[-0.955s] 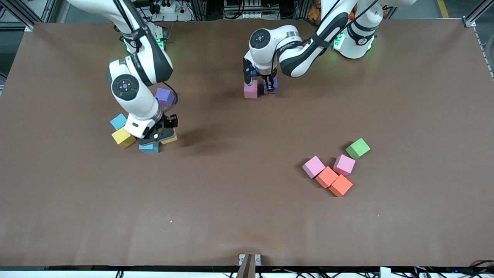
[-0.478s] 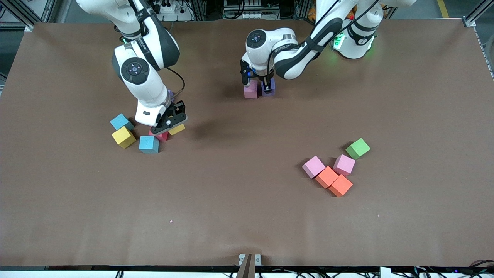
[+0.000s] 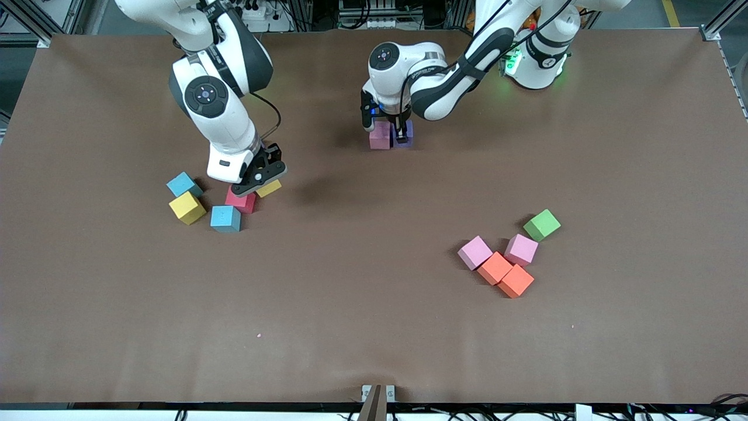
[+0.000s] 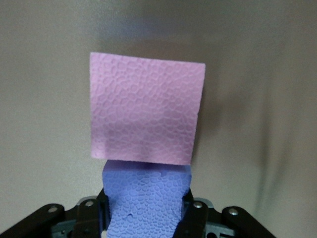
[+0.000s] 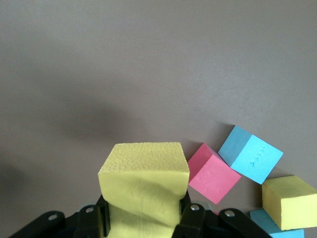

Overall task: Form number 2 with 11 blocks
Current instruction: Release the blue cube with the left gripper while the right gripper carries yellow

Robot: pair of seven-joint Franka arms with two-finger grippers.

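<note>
Right gripper is clamping a yellow cube, lifted over the red cube among blue and yellow cubes. Left gripper is gripping the purple cube touching a pink cube on the bench. Pink, orange and green cubes are sitting toward the left arm's end.

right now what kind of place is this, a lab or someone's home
Likely a robotics lab: a brown table framed in aluminium, foam blocks, right gripper holding a yellow cube, left gripper on a purple cube.
</note>
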